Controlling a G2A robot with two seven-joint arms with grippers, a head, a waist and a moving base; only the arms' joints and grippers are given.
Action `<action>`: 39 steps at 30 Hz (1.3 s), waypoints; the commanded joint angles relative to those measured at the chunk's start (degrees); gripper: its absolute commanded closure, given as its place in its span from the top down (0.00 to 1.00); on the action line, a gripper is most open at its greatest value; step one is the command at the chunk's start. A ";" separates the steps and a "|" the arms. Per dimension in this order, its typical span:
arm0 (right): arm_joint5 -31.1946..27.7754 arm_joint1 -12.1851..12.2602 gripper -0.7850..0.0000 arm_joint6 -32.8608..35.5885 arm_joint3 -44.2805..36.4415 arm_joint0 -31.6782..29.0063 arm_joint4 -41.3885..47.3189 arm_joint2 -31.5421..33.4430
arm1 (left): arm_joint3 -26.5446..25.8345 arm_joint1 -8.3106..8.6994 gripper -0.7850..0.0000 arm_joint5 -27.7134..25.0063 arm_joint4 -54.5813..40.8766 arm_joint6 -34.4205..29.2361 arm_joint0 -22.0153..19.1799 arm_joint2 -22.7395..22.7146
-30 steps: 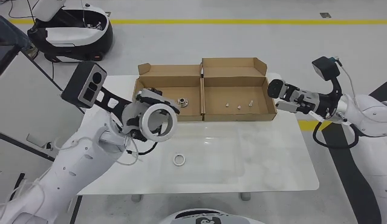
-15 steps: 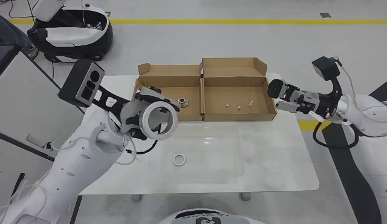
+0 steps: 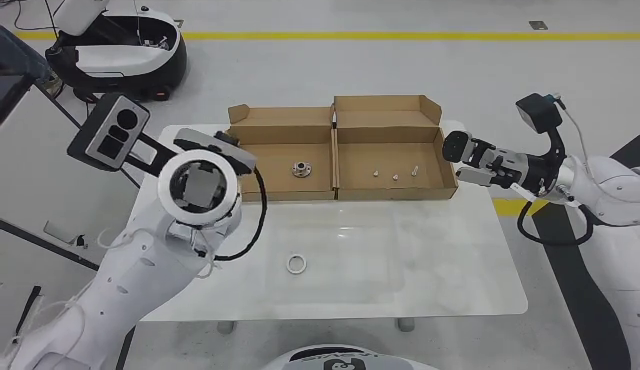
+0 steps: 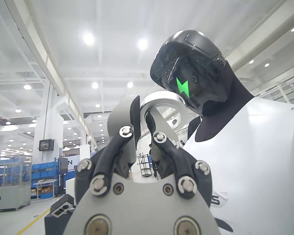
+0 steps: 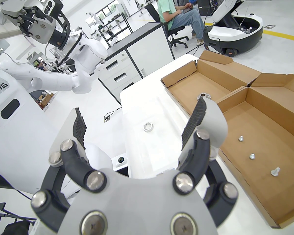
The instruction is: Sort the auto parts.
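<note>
My left gripper point(image 4: 142, 113) is raised above the table's left end and points up, shut on the rim of a large metal ring point(image 4: 165, 97). From above, that ring point(image 3: 232, 206) faces the camera with the left gripper point(image 3: 204, 188) behind it. A small ring point(image 3: 296, 264) point(image 5: 148, 126) lies on the white table. The left cardboard box point(image 3: 262, 134) holds a metal hub point(image 3: 301, 168) point(image 5: 203, 96). Three small bolts point(image 3: 395, 175) point(image 5: 251, 156) lie in the right box point(image 3: 390, 135). My right gripper point(image 3: 452, 151) point(image 5: 142, 121) hangs open and empty at that box's right end.
The table point(image 3: 420, 270) has bare room in front of the boxes. A grey cabinet point(image 3: 40, 160) stands left of the table. A wheeled robot base point(image 3: 125, 60) is parked on the floor behind, near a yellow floor line point(image 3: 400, 36).
The left arm swung the large ring leftward, away from the left box, and turned it up toward the camera. The right arm stayed still.
</note>
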 commanded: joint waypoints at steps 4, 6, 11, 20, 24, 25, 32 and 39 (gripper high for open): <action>0.00 0.00 1.00 0.00 0.00 0.00 0.00 0.00 | 1.44 0.24 0.00 0.00 0.97 -3.48 0.18 -0.11; 0.00 0.00 1.00 0.00 0.00 0.00 0.00 0.00 | 1.72 0.24 0.00 0.00 0.50 -4.03 0.39 -0.20; 0.00 0.00 1.00 0.00 0.00 0.00 0.00 0.00 | 1.34 0.21 0.00 0.00 1.10 -5.10 0.05 -0.44; 0.00 0.00 1.00 0.00 0.00 0.00 0.00 0.00 | 1.34 0.21 0.00 0.00 1.10 -5.10 0.05 -0.44; 0.00 0.00 1.00 0.00 0.00 0.00 0.00 0.00 | 1.73 -0.17 0.00 5.58 1.42 -9.20 0.44 -0.50; 0.00 0.00 1.00 0.00 0.00 0.00 0.00 0.00 | 2.03 -0.34 0.00 7.14 1.46 -10.93 0.19 -0.14; 0.00 0.00 1.00 0.00 0.00 0.00 0.00 0.00 | 6.02 -1.94 0.00 13.32 -2.14 -18.01 -1.47 3.08; 0.00 0.00 1.00 0.00 0.00 0.00 0.00 0.00 | 11.26 -4.09 0.00 25.32 -4.96 -23.99 -6.18 4.67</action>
